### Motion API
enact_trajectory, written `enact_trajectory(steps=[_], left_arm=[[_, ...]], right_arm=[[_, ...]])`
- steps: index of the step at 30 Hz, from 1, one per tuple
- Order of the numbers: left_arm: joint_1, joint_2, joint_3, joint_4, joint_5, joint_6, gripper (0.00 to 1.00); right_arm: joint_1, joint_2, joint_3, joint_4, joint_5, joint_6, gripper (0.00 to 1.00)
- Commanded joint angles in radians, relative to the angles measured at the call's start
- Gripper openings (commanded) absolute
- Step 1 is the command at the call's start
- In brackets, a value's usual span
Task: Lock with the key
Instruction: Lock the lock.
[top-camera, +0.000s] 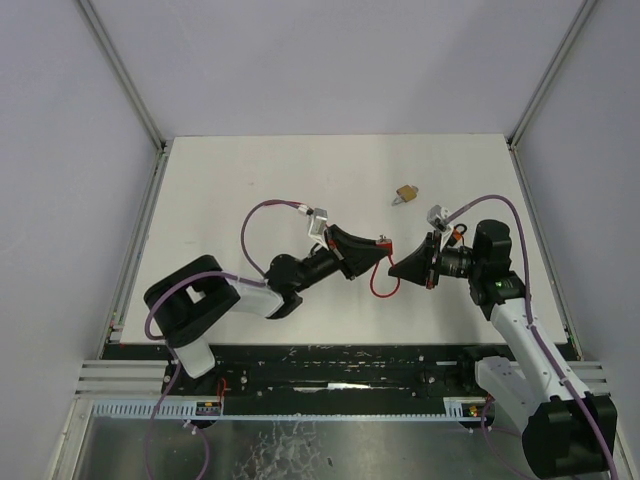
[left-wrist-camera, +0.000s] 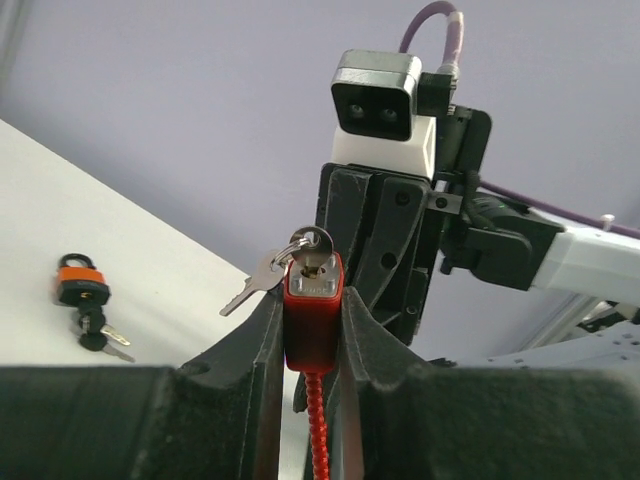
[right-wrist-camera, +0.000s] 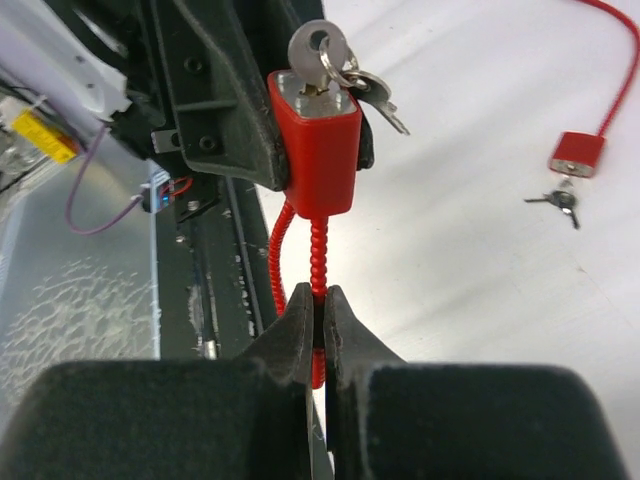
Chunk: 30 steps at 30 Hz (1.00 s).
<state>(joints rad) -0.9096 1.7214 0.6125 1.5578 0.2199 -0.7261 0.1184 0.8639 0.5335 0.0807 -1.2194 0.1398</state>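
1. Your left gripper (left-wrist-camera: 311, 325) clamps the red lock (right-wrist-camera: 312, 150), held up between the 2 arms. Your right gripper (right-wrist-camera: 318, 318) is pinched shut on its cable (right-wrist-camera: 318, 250).
2. The key (right-wrist-camera: 319, 48) sits in the keyway, so turning it looks like the step in hand.
3. Next, you'd free the right gripper and take the key head squarely.
4. An orange padlock (left-wrist-camera: 80, 283) lies on the table (left-wrist-camera: 60, 200), well apart.

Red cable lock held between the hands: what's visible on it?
The red cable lock has a glossy, boxy, plastic-looking body with a silver top face. A silver key sits in that face, a second key dangling beside it. It is held in the air: the left hand clamps its body, the right hand pinches its ribbed cable.
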Motion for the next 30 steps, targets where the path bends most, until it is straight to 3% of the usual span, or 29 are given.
enact_trajectory(steps=[1,7,10,14,18,26,30], left_arm=[[-0.027,0.055,-0.001,-0.132,0.111,0.165,0.0],[-0.04,0.138,0.023,-0.151,0.237,0.319,0.0],[-0.04,0.154,-0.032,-0.065,0.222,0.405,0.0],[-0.04,0.14,-0.042,-0.13,0.22,0.532,0.0],[-0.041,0.143,-0.051,-0.16,0.215,0.633,0.0],[-0.041,0.168,-0.084,-0.124,0.171,0.74,0.0],[-0.04,0.169,-0.115,-0.112,0.171,0.799,0.0]], right_arm=[[-0.014,-0.05,0.038,0.039,0.205,-0.106,0.0],[-0.014,-0.049,-0.044,0.2,0.152,-0.134,0.0],[-0.013,-0.034,-0.071,0.198,0.138,-0.254,0.0],[0.005,-0.016,-0.117,0.143,0.073,-0.504,0.02],[0.025,-0.004,-0.118,-0.028,0.035,-0.784,0.15],[0.029,-0.015,-0.068,-0.262,0.065,-1.04,0.46],[0.027,-0.061,0.0,-0.577,0.059,-1.343,0.65]])
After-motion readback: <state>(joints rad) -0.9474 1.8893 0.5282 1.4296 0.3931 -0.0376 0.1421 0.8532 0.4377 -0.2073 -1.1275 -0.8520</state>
